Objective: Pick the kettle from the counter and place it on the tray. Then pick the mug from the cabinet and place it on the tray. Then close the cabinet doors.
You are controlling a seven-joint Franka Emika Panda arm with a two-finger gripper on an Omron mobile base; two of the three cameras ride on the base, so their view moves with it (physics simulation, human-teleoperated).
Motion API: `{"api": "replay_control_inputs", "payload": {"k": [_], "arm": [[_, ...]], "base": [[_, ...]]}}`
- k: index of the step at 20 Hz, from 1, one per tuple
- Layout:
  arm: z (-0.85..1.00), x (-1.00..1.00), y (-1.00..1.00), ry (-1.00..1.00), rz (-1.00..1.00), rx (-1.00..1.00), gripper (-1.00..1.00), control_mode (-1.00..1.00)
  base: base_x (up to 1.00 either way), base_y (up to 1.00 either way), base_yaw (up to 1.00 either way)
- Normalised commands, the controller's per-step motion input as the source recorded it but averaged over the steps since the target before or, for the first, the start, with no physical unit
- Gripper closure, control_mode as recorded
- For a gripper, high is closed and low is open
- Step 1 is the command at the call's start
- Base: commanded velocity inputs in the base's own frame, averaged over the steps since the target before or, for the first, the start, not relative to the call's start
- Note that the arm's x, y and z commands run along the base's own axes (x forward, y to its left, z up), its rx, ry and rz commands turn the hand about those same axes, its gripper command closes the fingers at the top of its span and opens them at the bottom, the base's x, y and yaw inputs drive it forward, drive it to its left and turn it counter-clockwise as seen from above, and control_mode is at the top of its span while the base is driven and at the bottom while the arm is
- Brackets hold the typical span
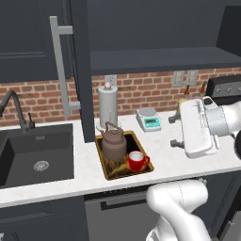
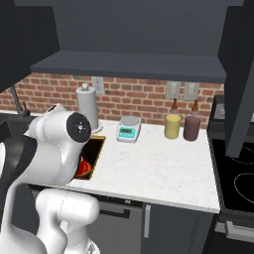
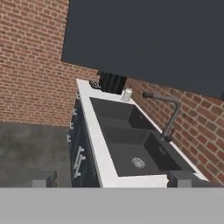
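A: So, biggest first. The cabinet point(image 1: 155, 60) sits above the gripper point(image 1: 173, 132), and both its doors stand open. The left door point(image 1: 82, 70) is out ahead of the fingertips and higher up. The right door point(image 2: 238, 74) is off behind the hand on the other side.

B: And the counter point(image 1: 164, 155)?

A: Right below the gripper. The tray point(image 1: 100, 155) lies on it, ahead of the fingertips and lower. The kettle point(image 1: 114, 143) and mug point(image 1: 136, 161) both stand in the tray, mug just beside the kettle on the near side. I'd say only the door closing is left.

B: Gripper state?

A: Fingers spread wide, nothing between them. In the hand view the two tips sit far apart, pointing along the counter toward the sink point(image 3: 131, 144).

B: How to do it well?

A: Probably lift the hand above kettle height before sweeping across. Push flat on the left door's outer face near its bar handle point(image 1: 60, 70), on the free edge, not the hinge side. No grasp is needed. Follow the swing until it's flush, then do the right door.
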Motion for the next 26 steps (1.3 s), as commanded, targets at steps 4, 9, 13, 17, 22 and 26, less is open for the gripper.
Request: {"api": "replay_control_inputs", "payload": {"k": [4,9,13,17,22,26], "arm": [[0.18,-0.19,0.12,-0.05,0.00,-0.12,-1.00,-1.00],[0.19,-0.19,0.16,-0.09,0.03,-0.12,-1.00,-1.00],[0.19,-0.31,0.28,-0.33,0.07,-0.12,-1.00,-1.00],[0.15,-0.27,0.23,-0.32,0.08,-0.16,-1.00,-1.00],[0.25,-0.17,0.10,-0.13,0.03,-0.14,-1.00,-1.00],[0.24,-0.14,0.00,0.00,0.02,-0.08,-1.00,-1.00]], "base": [[0.00,0.00,0.00],[0.00,0.00,0.00],[0.00,0.00,0.00],[0.00,0.00,0.00],[0.00,0.00,0.00],[0.00,0.00,0.00]]}}
